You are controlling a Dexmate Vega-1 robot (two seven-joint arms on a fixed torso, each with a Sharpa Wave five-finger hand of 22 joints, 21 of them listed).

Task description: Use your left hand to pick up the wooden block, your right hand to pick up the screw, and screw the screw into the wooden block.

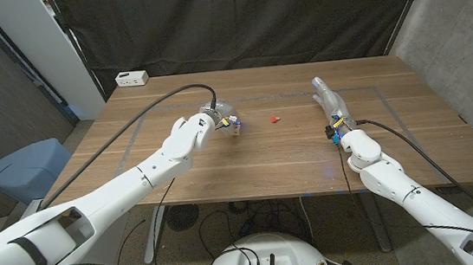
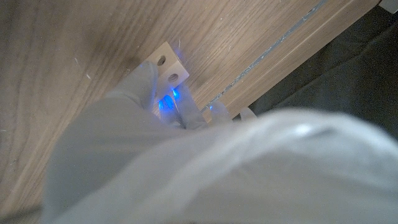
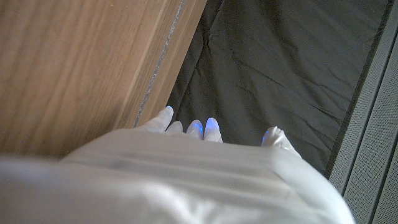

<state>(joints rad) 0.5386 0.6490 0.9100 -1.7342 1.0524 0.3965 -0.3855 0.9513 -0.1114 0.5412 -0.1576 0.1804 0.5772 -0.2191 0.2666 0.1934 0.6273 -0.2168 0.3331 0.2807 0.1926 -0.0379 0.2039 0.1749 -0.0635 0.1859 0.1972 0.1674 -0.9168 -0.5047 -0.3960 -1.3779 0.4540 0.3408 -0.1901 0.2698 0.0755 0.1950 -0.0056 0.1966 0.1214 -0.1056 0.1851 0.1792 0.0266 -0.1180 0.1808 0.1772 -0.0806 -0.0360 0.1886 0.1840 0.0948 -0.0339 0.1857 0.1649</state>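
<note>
- Presently we judge the task barely begun: our left hand point(image 1: 218, 117) is at the wooden block point(image 2: 168, 67), fingers closing around it on the table point(image 1: 292, 162); whether it is lifted we cannot tell.
- Our right hand point(image 1: 331, 102) stands well apart from the red screw point(image 1: 274, 119), fingers extended, holding nothing; screw pickup and threading remain.
- Surface is wood-grain; a dark curtain point(image 1: 252, 18) hangs behind.

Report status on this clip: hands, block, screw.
Left hand on the wooden block, fingers around it. Right hand empty, fingers extended, at table's right. Red screw untouched, lying between the hands. Nothing in the way.
</note>
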